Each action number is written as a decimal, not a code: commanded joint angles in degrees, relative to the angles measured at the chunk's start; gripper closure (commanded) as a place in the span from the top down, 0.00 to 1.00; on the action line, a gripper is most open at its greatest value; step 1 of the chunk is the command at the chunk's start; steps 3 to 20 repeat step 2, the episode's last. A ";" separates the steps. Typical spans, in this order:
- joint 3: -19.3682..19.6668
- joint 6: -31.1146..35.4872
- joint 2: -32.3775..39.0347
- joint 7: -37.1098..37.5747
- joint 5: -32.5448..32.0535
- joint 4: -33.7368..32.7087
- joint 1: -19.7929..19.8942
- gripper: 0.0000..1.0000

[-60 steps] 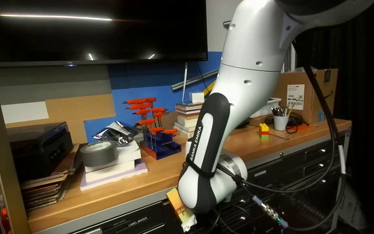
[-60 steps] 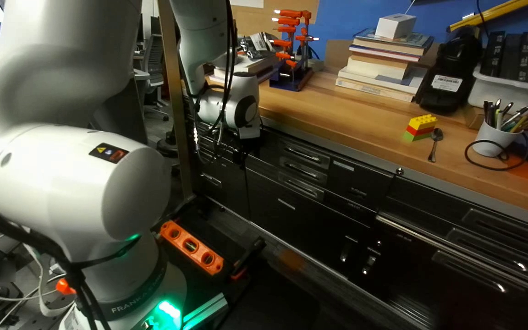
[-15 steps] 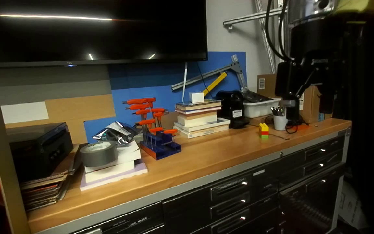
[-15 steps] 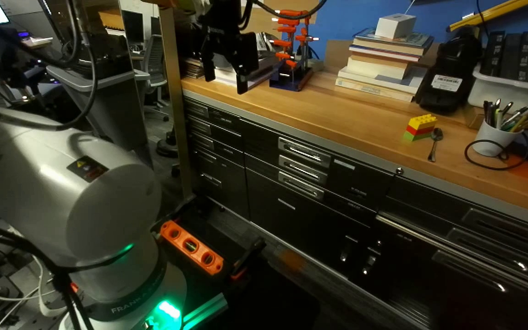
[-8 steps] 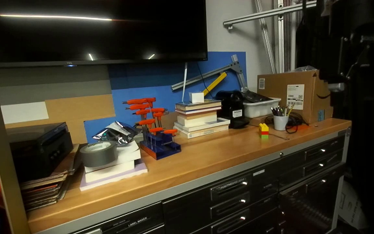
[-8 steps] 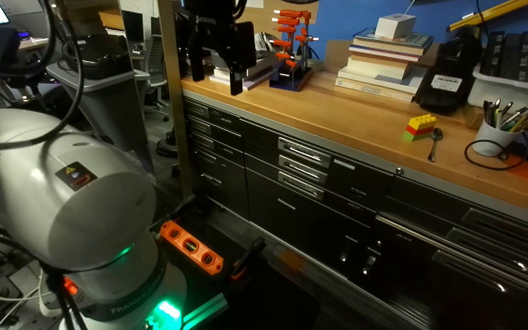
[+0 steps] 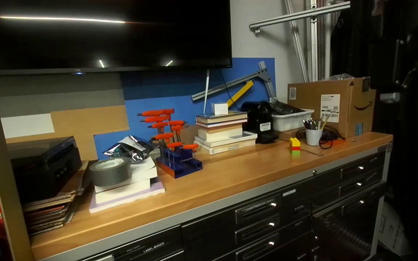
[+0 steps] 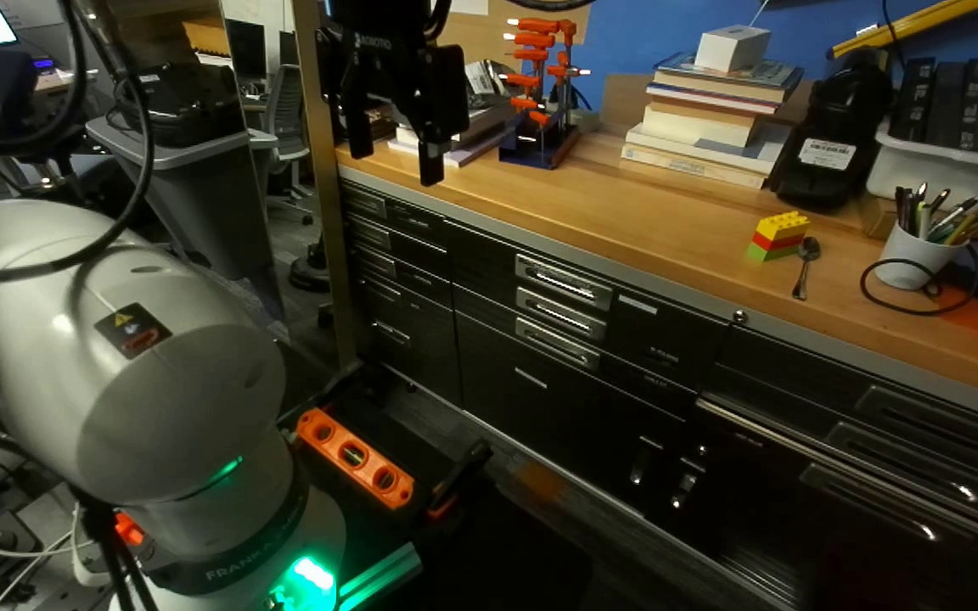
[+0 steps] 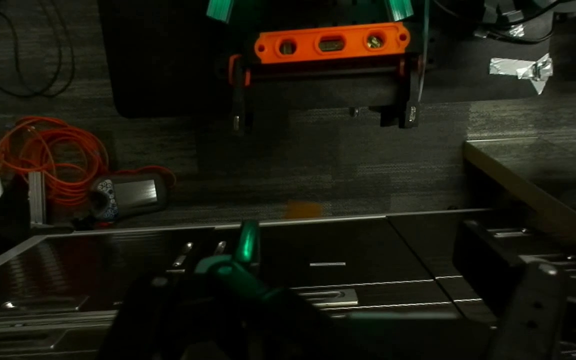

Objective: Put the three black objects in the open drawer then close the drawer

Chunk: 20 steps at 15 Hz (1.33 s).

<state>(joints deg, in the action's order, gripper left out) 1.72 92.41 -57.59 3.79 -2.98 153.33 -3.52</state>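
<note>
1. In an exterior view, the cabinet (image 7: pixel 230 199) bears the table (image 7: pixel 223 177) on top and dark drawer fronts (image 7: pixel 210 225) in its face. None juts from it, so the task's drawer is probably shut among them; which one, and whether it holds the three black objects, I cannot tell.
2. In an exterior view, the pincer (image 8: pixel 396 165) hangs high before the cabinet, spread, grasping nothing. A drawer should be stiff, slick metal, heavy if laden: press mid-front or hook its handle (image 8: pixel 563 281). Mind the table's edge.
3. In the wrist view, the orange level (image 9: pixel 313 46) sits well apart from the cabinet, leaving travel room; the upright panel (image 9: pixel 533 194) near the cabinet's end limits sideways swings.
</note>
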 commanded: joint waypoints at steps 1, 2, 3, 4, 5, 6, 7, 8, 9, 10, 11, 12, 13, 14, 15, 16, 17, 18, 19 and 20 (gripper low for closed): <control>-0.95 -0.03 0.08 -0.91 0.75 -0.06 1.34 1.00; -0.95 -0.03 0.08 -0.90 0.75 -0.05 1.34 1.00; -0.95 -0.03 0.08 -0.90 0.75 -0.05 1.34 1.00; -0.95 -0.03 0.08 -0.90 0.75 -0.05 1.34 1.00; -0.95 -0.03 0.08 -0.90 0.75 -0.05 1.34 1.00; -0.95 -0.03 0.08 -0.90 0.75 -0.05 1.34 1.00; -0.95 -0.03 0.08 -0.90 0.75 -0.05 1.34 1.00; -0.95 -0.03 0.08 -0.90 0.75 -0.05 1.34 1.00; -0.95 -0.03 0.08 -0.90 0.75 -0.05 1.34 1.00; -0.95 -0.03 0.08 -0.90 0.75 -0.05 1.34 1.00; -0.95 -0.03 0.08 -0.90 0.75 -0.05 1.34 1.00; -0.95 -0.03 0.08 -0.90 0.75 -0.05 1.34 1.00; -0.95 -0.03 0.08 -0.90 0.75 -0.05 1.34 1.00; -0.95 -0.03 0.08 -0.90 0.75 -0.05 1.34 1.00; -0.95 -0.03 0.08 -0.90 0.75 -0.05 1.34 1.00; -0.95 -0.03 0.08 -0.90 0.75 -0.05 1.34 1.00; -0.95 -0.03 0.08 -0.90 0.75 -0.05 1.34 1.00; -0.95 -0.03 0.08 -0.90 0.75 -0.05 1.34 1.00; -0.95 -0.03 0.08 -0.90 0.75 -0.05 1.34 1.00; -0.95 -0.03 0.08 -0.90 0.75 -0.05 1.34 1.00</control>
